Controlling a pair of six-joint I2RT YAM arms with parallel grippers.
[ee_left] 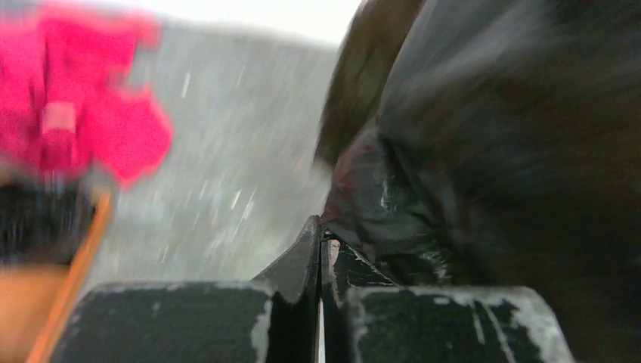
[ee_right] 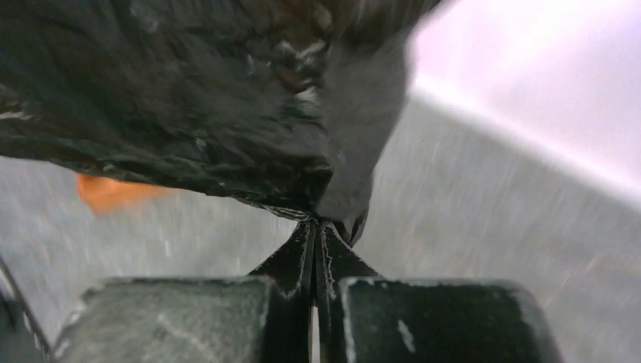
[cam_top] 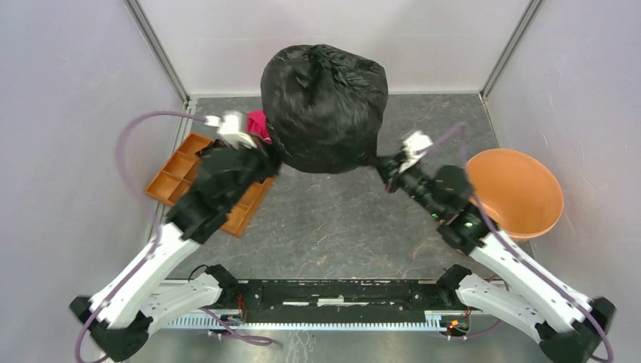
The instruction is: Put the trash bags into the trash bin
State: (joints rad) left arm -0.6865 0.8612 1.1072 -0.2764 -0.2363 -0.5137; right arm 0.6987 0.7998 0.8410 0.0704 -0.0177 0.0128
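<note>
Your left fingers (ee_left: 297, 266) and right fingers (ee_right: 295, 261) are each pinched shut on an edge of the puffed black trash bag (cam_top: 325, 106), which you hold above the surface (cam_top: 332, 223), left of the trash bin (cam_top: 518, 193) and apart from it.

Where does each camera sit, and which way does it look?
Top: above and behind the arms, looking down at trash bag, trash bin; both arms show.
Left wrist: on the left arm, looking past the shut left gripper at trash bag and pink cloth.
Right wrist: on the right arm, looking past the shut right gripper at the trash bag.
All share the trash bag.
</note>
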